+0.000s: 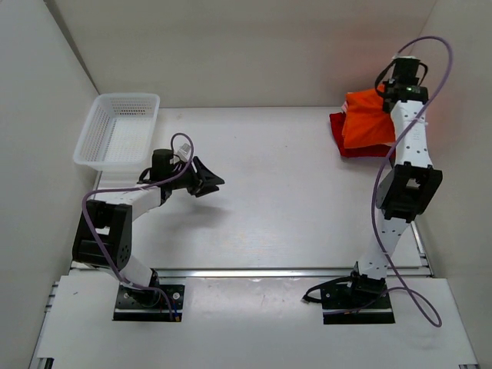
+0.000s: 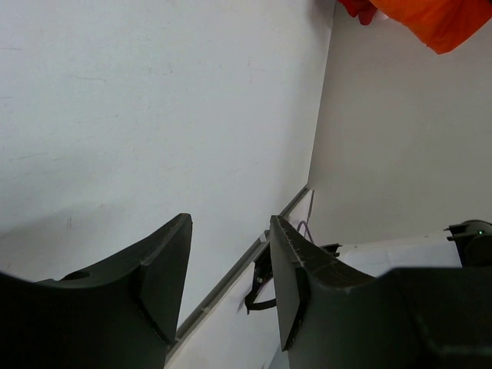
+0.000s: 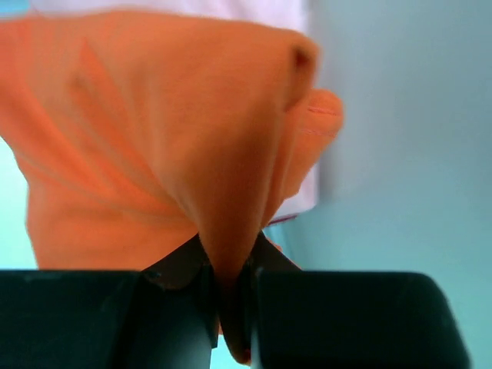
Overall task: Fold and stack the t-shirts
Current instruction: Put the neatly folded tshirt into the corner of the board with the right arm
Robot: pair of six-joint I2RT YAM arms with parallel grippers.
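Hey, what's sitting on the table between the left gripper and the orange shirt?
Only bare table lies between the left gripper and the orange shirt, apart from the red shirt peeking out beneath it. The top view shows this.

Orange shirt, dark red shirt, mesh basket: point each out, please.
orange shirt (image 1: 365,123), top view, folded middle.
dark red shirt (image 1: 337,125), top view, left edge beneath the orange.
mesh basket (image 1: 88,131), top view, left wall.

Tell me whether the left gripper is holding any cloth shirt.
No, the left gripper stands open over the white table, with no cloth between its jaws.
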